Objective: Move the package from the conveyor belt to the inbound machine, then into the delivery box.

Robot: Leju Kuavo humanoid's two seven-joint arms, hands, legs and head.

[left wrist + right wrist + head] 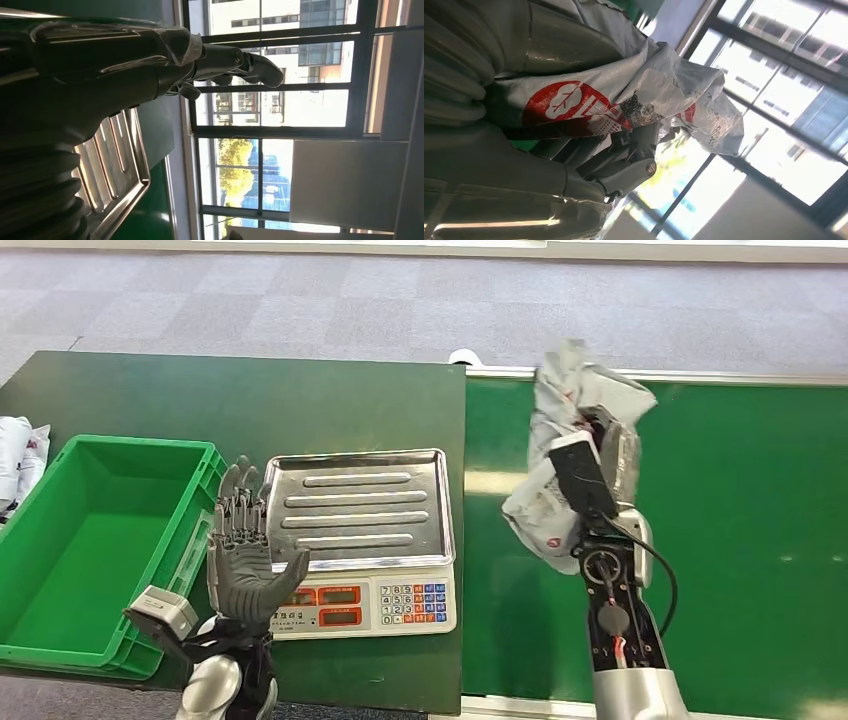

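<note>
**Carry the package across to the scale tray, and keep it high**

The right hand grasps the package, a crumpled grey-white plastic mail bag with a red print. The bag is lifted above the green conveyor belt and, as far as I can judge, it does not touch the belt. In the right wrist view the fingers are curled around the bag from below, with the thumb on the other side. How firmly they clamp the loose film is difficult to tell, because the folds hide the contact.

The left hand is released: it holds nothing and its fingers are spread. It stands upright just beside the left edge of the steel tray of the inbound machine, a weighing scale with a keypad. The green delivery box stands left of the scale.

The step in hand is probably the transfer to the tray. To do it well, the right arm should travel to the robot's left with the bag kept high, because its hanging lower corner could catch on the raised rim of the tray. It should let go only when the bag is over the middle of the tray, so that it lies flat and does not slide off. The left hand should keep away from the tray, or it may disturb the weighing.
</note>
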